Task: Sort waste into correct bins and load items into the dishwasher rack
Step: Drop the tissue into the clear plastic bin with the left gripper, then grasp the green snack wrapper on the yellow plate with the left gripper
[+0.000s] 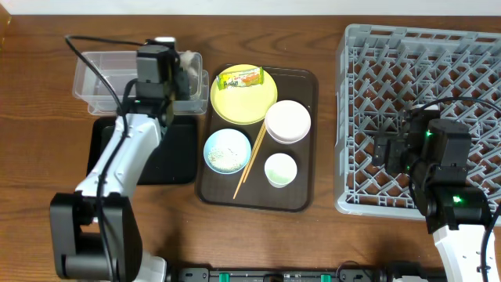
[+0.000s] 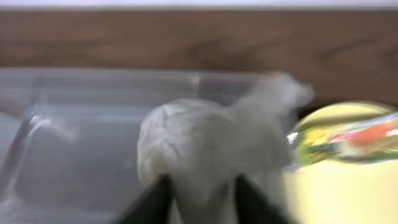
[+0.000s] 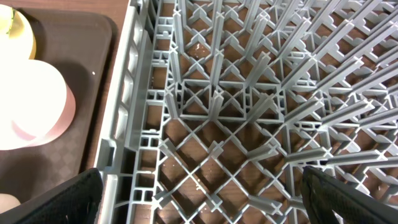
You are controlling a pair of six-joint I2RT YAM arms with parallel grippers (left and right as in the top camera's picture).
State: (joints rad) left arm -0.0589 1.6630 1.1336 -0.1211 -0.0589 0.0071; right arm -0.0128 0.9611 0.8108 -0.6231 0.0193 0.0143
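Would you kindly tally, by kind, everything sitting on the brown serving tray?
Plates: 1, the yellow plate
Bowls: 2, the light blue bowl and the white bowl
Cups: 1, the small white cup
Chopstick sets: 1, the chopsticks
Wrappers: 1, the snack wrapper, lying on the plate
Total: 6

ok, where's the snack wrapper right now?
In the overhead view, the snack wrapper lies on the far rim of the yellow plate, at the brown tray's far-left corner, just right of the clear container.
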